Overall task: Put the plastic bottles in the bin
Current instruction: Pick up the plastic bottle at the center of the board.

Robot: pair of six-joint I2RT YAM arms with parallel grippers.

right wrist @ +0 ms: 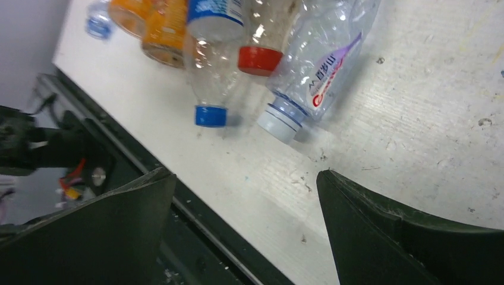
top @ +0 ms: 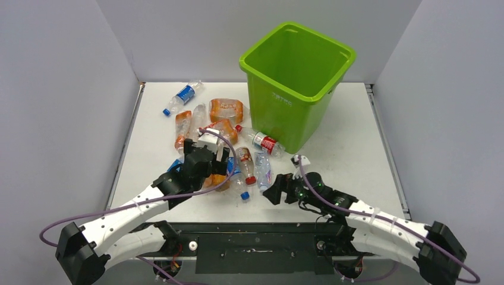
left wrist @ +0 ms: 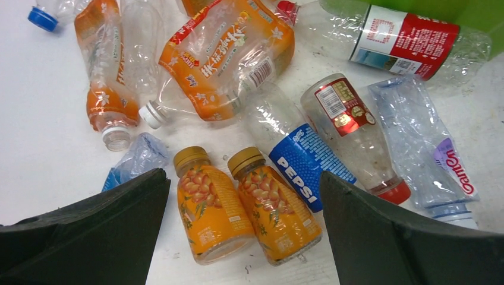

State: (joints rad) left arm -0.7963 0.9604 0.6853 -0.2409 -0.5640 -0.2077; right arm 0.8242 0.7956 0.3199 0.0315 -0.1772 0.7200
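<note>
The lime-green bin stands at the back of the table; its wall also shows in the left wrist view. Several crushed plastic bottles lie in a heap left of it. My left gripper hangs open over the heap. In the left wrist view my left gripper has its jaws spread around two small orange bottles, beside a Pepsi bottle. My right gripper is open and empty, low near the table's front edge, just short of a clear white-capped bottle.
A blue-labelled bottle lies apart at the back left. A red-labelled bottle lies against the foot of the bin. The black frame rail runs below the table's front edge. Grey walls close in both sides.
</note>
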